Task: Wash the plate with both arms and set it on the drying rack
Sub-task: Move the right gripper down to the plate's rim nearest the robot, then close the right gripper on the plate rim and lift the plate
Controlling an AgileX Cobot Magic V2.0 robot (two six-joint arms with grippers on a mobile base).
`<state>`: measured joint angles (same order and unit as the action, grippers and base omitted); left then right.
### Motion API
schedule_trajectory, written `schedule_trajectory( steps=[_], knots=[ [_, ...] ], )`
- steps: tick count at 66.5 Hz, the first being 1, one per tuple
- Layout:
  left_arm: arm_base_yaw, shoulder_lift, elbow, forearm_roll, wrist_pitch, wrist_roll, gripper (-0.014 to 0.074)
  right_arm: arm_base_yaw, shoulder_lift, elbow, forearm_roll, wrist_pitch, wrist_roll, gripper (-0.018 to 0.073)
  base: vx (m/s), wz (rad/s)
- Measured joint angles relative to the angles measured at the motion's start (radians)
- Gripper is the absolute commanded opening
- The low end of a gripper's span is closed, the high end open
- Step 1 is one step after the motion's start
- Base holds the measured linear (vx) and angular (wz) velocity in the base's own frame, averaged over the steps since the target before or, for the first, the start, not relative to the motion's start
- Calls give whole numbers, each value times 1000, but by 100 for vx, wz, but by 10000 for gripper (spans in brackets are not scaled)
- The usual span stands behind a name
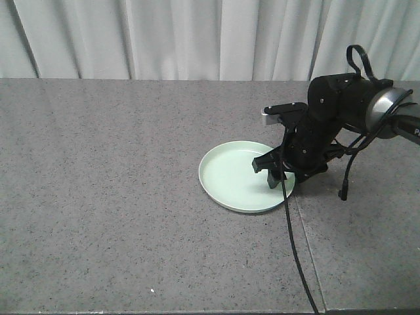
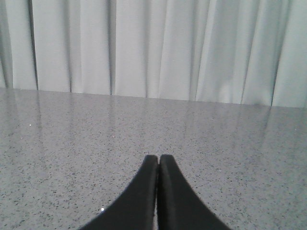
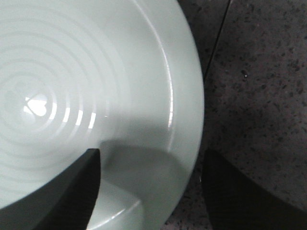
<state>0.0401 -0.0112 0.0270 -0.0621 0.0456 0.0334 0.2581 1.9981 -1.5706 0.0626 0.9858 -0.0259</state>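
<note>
Facing white curtain (image 2: 144, 48), black left gripper (image 2: 158, 160): fingers together, empty. Flat on grey speckled counter (image 1: 98, 197): round pale mint-green plate (image 1: 230, 174). Nearer arm's black right gripper (image 3: 151, 165) spread, straddling plate's right rim, one finger inside, one outside.

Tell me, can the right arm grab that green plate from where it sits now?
Probably yes. The right gripper is open and straddles the rim of the plate, with one finger over the dish and the other over the countertop outside it. Nothing lies between them but the rim.
</note>
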Motion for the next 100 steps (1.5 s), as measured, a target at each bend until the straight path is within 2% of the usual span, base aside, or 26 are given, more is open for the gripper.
schedule_trajectory(
  steps=[16,27,48,62,77,100],
  knots=[
    [0,0,0,0,0,0,-6,0,6,-4,6,-7,0,128,0,0],
    [0,0,0,0,0,0,-6,0,8,-8,13,-21,6,-15,0,0],
    [0,0,0,0,0,0,-6,0,-3,-10,40,-28,13,-5,0,0],
    [0,0,0,0,0,0,-6,0,-73,-6,95,0,-6,-4,0,0],
    [0,0,0,0,0,0,-6,0,-212,91,221,-8,-89,-3,0,0],
    [0,0,0,0,0,0,-6,0,-409,290,458,-41,-276,-3,0,0]
  ],
)
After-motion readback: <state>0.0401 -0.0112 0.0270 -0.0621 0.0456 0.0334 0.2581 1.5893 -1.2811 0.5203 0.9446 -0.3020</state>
